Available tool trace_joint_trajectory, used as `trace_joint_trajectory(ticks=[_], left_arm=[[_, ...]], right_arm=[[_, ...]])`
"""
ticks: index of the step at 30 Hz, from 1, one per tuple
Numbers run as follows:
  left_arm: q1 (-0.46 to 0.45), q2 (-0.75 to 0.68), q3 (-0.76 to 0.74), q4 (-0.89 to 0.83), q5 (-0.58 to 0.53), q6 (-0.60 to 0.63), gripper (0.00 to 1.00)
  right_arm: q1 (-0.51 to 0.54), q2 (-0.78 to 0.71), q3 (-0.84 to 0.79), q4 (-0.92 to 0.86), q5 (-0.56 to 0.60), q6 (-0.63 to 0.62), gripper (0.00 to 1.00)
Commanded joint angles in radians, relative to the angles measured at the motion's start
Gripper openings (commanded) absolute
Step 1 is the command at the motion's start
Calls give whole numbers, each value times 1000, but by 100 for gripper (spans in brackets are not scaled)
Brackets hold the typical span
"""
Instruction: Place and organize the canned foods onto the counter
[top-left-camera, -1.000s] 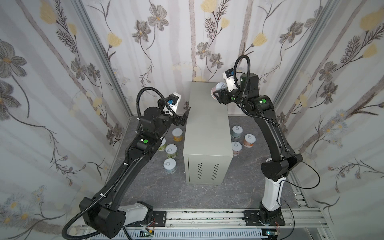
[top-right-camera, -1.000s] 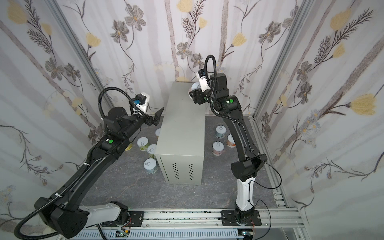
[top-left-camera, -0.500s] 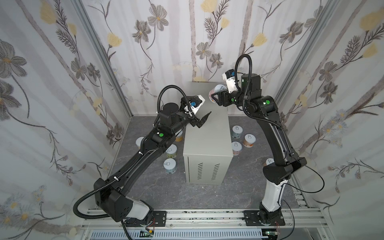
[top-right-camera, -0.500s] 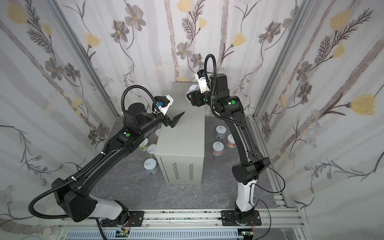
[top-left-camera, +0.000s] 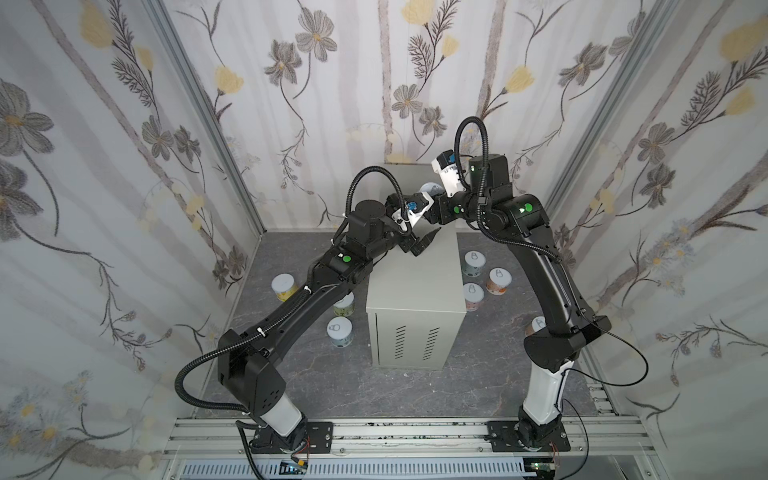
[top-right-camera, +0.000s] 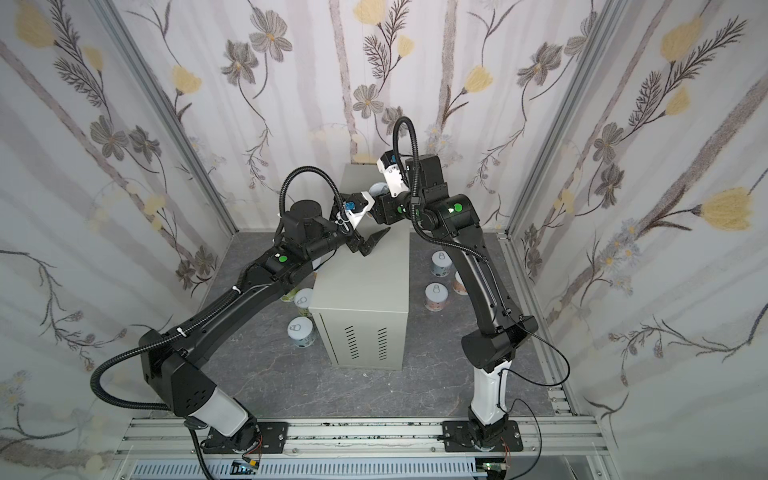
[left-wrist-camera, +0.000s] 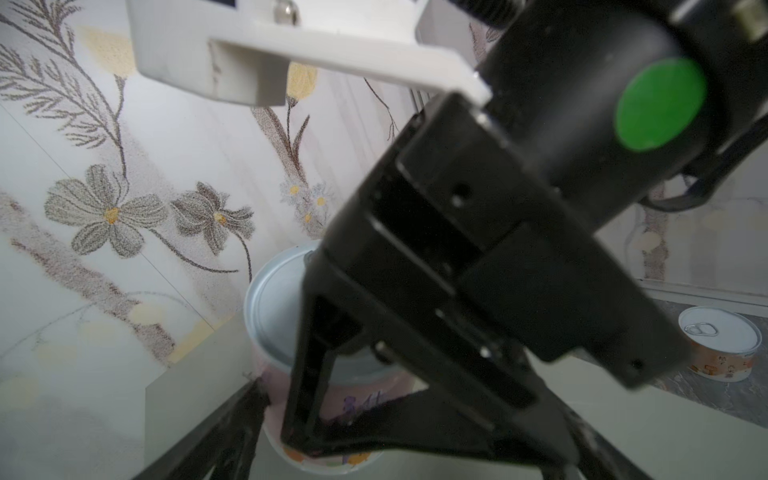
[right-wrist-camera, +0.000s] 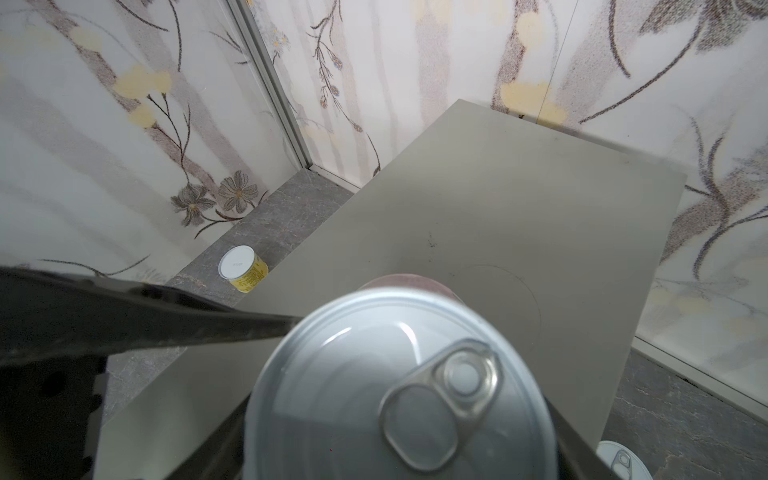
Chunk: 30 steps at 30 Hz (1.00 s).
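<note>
Left pincer (top-left-camera: 420, 242) nearer right pincer's (top-left-camera: 433, 200) can (right-wrist-camera: 353, 374)

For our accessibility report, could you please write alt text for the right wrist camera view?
A pull-tab can fills the foreground, held in the right gripper over the flat top of the grey-beige counter. Beyond its edge, a yellow can stands on the dark floor, against floral wallpaper.

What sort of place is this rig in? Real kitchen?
Likely a staged robot test cell, not a real kitchen: floral wallpaper panels in metal framing, two arms bolted to an aluminium rail, and a vented metal cabinet standing in as counter, with tins on the marbled floor.
</note>
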Motion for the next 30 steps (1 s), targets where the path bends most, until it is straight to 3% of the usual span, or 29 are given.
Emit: trace_joint_trajectory(ticks=[1, 12, 30], left_arm=[[1, 17, 2, 47, -24, -9, 100], [2, 35, -33, 164, -128, -55, 100], [5, 73, 11, 77, -13, -150, 88]], right_arm=[[6, -15, 11, 47, -23, -20, 50], [10, -2, 12, 24, -50, -30, 53], [8, 36, 10, 26, -67, -39, 62]])
